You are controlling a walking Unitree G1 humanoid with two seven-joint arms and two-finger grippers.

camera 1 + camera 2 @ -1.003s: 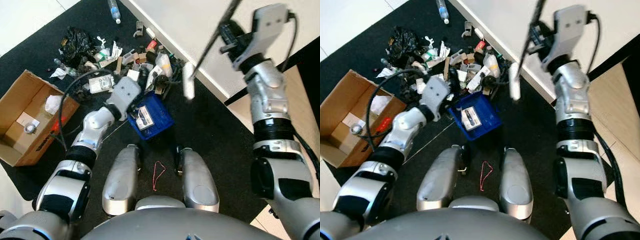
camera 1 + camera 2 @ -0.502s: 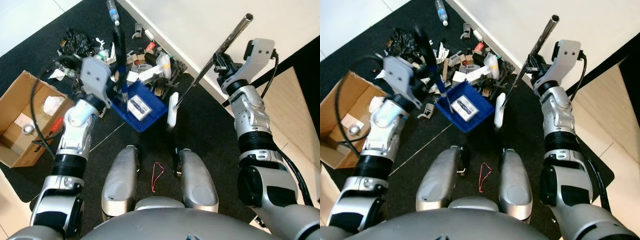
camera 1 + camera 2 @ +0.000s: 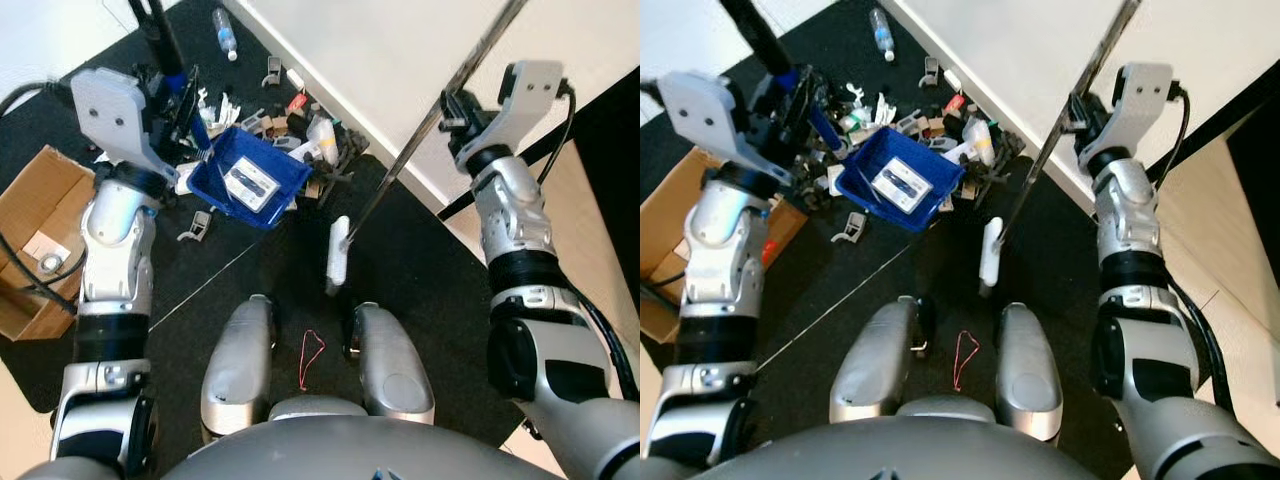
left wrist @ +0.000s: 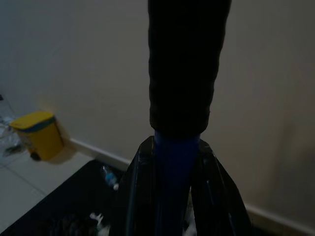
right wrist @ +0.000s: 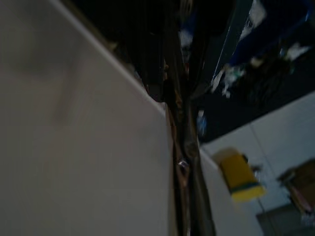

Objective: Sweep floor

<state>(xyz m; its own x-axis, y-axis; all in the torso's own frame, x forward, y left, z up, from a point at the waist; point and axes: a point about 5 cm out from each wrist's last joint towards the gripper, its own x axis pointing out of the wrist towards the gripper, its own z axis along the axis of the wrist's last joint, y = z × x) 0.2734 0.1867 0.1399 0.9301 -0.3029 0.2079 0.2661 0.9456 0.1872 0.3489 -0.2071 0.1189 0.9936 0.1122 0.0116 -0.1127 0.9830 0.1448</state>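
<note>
— Bright and even in both head views; soft light from above, faint shadows only under the silver thighs on the black floor mat [image 3: 420, 270].

— Sharp?

— Mostly. Slight smear on the raised left gripper [image 3: 165, 85] and the dark handle above it. Bent lines toward the edges, wide-lens style.

— And at the wrists?

— Dim, both. Thick black-and-blue handle [image 4: 179, 98] underexposed and soft up close; small yellow plastic bin [image 4: 37, 132] behind it clearer. Thin metal broom pole [image 5: 184, 162] blurred, murky around it.

A blue dustpan [image 3: 245, 180] with a small box in it hangs tilted above the litter pile [image 3: 300, 125]; a metal-handled broom [image 3: 338, 255] leans, head on the black mat [image 3: 420, 270].
</note>
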